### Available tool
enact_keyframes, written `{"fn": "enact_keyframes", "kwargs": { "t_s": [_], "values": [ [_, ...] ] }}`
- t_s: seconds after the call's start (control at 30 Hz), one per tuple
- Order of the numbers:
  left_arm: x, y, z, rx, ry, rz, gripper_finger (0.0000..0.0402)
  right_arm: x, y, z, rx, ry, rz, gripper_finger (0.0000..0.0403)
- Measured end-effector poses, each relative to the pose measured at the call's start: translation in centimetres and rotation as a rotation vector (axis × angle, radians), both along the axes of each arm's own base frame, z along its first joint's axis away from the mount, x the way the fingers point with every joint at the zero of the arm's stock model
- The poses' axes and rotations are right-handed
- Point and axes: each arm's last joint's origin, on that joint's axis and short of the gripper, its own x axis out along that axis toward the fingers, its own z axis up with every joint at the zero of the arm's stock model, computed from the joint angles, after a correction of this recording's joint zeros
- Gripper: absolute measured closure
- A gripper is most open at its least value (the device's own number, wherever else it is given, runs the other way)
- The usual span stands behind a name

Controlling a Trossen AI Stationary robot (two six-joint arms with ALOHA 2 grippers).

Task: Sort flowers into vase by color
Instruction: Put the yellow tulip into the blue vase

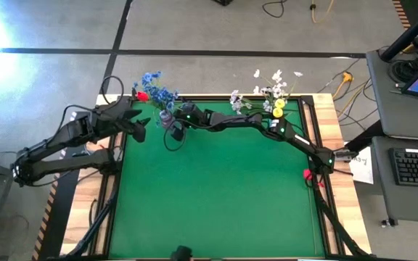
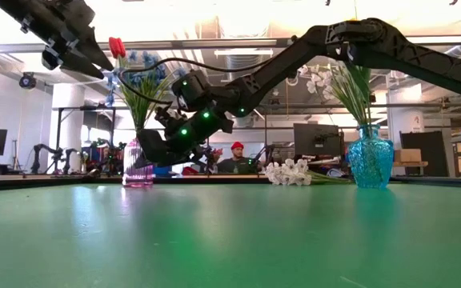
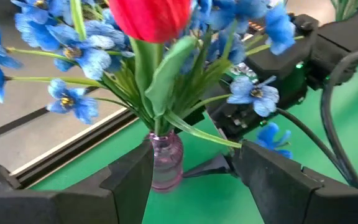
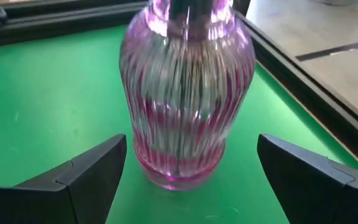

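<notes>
A ribbed pink glass vase [image 4: 185, 106] stands on the green table [image 1: 216, 196] at the far left. It holds blue flowers [image 3: 73, 56] and one red tulip [image 3: 151, 15], their stems down its neck. My right gripper [image 4: 191, 149] is open, one finger on each side of the vase's lower body and clear of it. My left gripper [image 3: 194, 158] is open, high up to the left of the bouquet, with nothing between its fingers. A blue vase [image 2: 370, 156] at the far right holds white sprays and a yellow tulip [image 1: 279, 109].
A bunch of white blossoms [image 2: 290, 172] lies on the table between the two vases. A small red thing [image 1: 307, 174] lies by the right arm's base. The table's raised black rim [image 4: 303, 87] runs close behind the pink vase. A person [image 2: 237, 160] sits beyond the table.
</notes>
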Motion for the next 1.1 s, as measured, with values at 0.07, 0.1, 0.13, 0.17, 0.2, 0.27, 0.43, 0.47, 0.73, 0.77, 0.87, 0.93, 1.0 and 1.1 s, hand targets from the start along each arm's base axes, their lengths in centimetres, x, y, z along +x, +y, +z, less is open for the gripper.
{"fn": "enact_keyframes", "kwargs": {
  "t_s": [0.07, 0.1, 0.13, 0.17, 0.2, 0.27, 0.43, 0.47, 0.73, 0.77, 0.87, 0.93, 1.0, 1.1],
  "values": [
    [0.0, -0.1, -0.2, -0.011, -0.006, -0.003, 0.0173, -0.1, 0.0, -0.1, -0.001, 0.018, -0.004, 0.0048],
    [0.0, -0.2, -0.3, -0.017, -0.009, -0.002, 0.0173, -0.1, 0.0, -0.2, -0.005, 0.032, -0.01, 0.0048],
    [0.0, -0.2, -0.4, -0.023, -0.011, -0.002, 0.0173, -0.2, 0.0, -0.3, -0.008, 0.044, -0.013, 0.0048],
    [0.0, -0.2, -0.5, -0.028, -0.013, -0.001, 0.0173, -0.2, 0.0, -0.3, -0.009, 0.052, -0.017, 0.0048],
    [0.0, -0.2, -0.7, -0.032, -0.012, -0.001, 0.0173, -0.3, 0.0, -0.4, -0.007, 0.063, -0.017, 0.0048],
    [0.1, -0.2, -0.8, -0.035, -0.007, -0.002, 0.0173, -0.4, 0.1, -0.3, -0.01, 0.084, -0.017, 0.0048],
    [0.1, -0.2, -0.9, -0.037, -0.003, -0.002, 0.0173, -1.0, 0.1, 0.1, -0.021, 0.166, -0.029, 0.0048],
    [0.1, -0.2, -0.9, -0.037, -0.003, -0.002, 0.0173, -1.1, 0.2, 0.1, -0.02, 0.187, -0.029, 0.0048],
    [0.0, -0.3, -1.1, -0.05, 0.013, -0.012, 0.0173, -2.3, 1.7, 1.3, -0.064, 0.38, -0.018, 0.0048],
    [0.0, -0.3, -1.1, -0.05, 0.012, -0.012, 0.0173, -2.4, 2.0, 1.6, -0.072, 0.402, -0.016, 0.0048],
    [0.0, -0.3, -1.1, -0.051, 0.012, -0.014, 0.0173, -2.7, 3.1, 2.1, -0.101, 0.466, -0.001, 0.0048],
    [0.0, -0.3, -1.1, -0.051, 0.011, -0.015, 0.0173, -2.8, 3.9, 2.2, -0.124, 0.506, 0.018, 0.0048],
    [0.0, -0.3, -1.0, -0.05, 0.011, -0.015, 0.0173, -2.9, 4.6, 2.4, -0.155, 0.542, 0.037, 0.0048],
    [0.0, -0.3, -1.0, -0.046, 0.008, -0.016, 0.0173, -3.0, 5.5, 2.7, -0.214, 0.588, 0.041, 0.0048]
  ]
}}
